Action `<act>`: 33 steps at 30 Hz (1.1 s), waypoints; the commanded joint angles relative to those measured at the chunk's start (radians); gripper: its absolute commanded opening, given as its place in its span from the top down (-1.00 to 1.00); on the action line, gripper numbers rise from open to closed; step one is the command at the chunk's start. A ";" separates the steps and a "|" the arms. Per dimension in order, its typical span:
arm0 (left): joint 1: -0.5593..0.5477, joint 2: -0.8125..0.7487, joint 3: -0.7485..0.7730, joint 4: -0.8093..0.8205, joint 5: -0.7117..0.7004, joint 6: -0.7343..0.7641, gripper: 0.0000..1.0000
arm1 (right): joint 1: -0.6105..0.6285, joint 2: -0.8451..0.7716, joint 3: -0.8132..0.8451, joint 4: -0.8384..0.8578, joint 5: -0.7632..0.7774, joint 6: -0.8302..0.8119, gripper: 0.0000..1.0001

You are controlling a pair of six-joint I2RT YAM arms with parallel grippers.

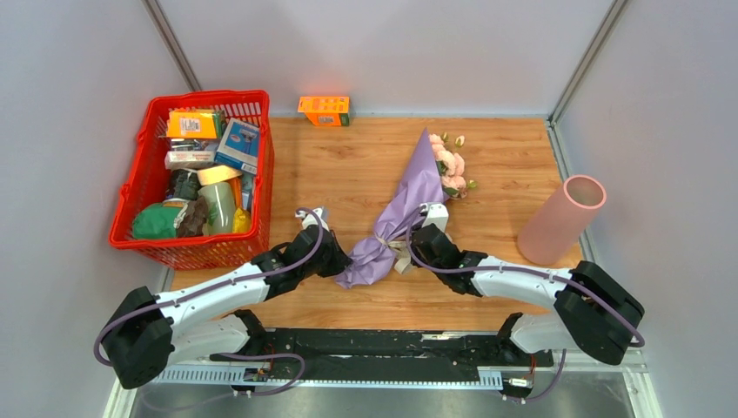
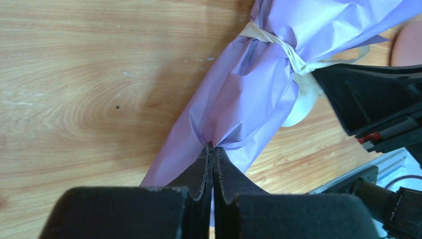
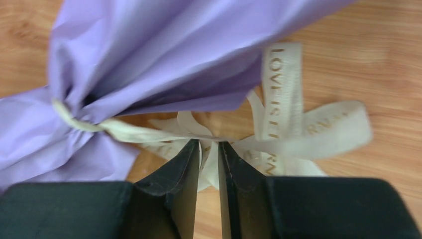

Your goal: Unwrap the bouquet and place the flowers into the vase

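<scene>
Left claw (image 2: 213,147) clamps the bouquet (image 2: 249,89); right claw (image 3: 209,144) straddles the ribbon (image 3: 283,89), grip we cannot tell. We should pull outward steadily.

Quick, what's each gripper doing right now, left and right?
Left gripper: closed, fingers pinching the bouquet's purple paper.
Right gripper: fingers narrowly apart around the cream ribbon; whether it grips cannot be told.

A wooden table (image 1: 348,165) fills the middle, boxed by pale grey walls (image 1: 392,52) at nine, twelve and three o'clock, with metal posts (image 1: 171,43) at eleven and one.
</scene>
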 commanded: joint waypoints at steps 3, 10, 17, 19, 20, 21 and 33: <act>-0.005 -0.034 0.027 -0.029 -0.030 -0.010 1.00 | -0.004 -0.028 -0.023 -0.034 0.147 0.070 0.59; -0.005 -0.022 0.022 0.016 0.012 0.002 1.00 | -0.004 -0.189 0.009 -0.038 -0.113 -0.049 0.35; -0.005 -0.022 0.027 0.035 0.033 0.018 1.00 | -0.004 -0.245 0.041 0.037 -0.279 -0.174 0.21; -0.005 -0.025 0.027 0.037 0.038 0.019 1.00 | -0.004 -0.205 0.068 0.044 -0.307 -0.203 0.24; -0.005 -0.024 0.027 0.037 0.039 0.018 1.00 | -0.004 -0.183 0.084 0.045 -0.325 -0.214 0.24; -0.005 -0.024 0.029 0.037 0.039 0.019 1.00 | -0.004 -0.160 0.107 0.045 -0.342 -0.220 0.25; -0.005 -0.008 0.035 0.049 0.045 0.018 1.00 | -0.004 0.064 0.207 0.051 -0.302 -0.269 0.21</act>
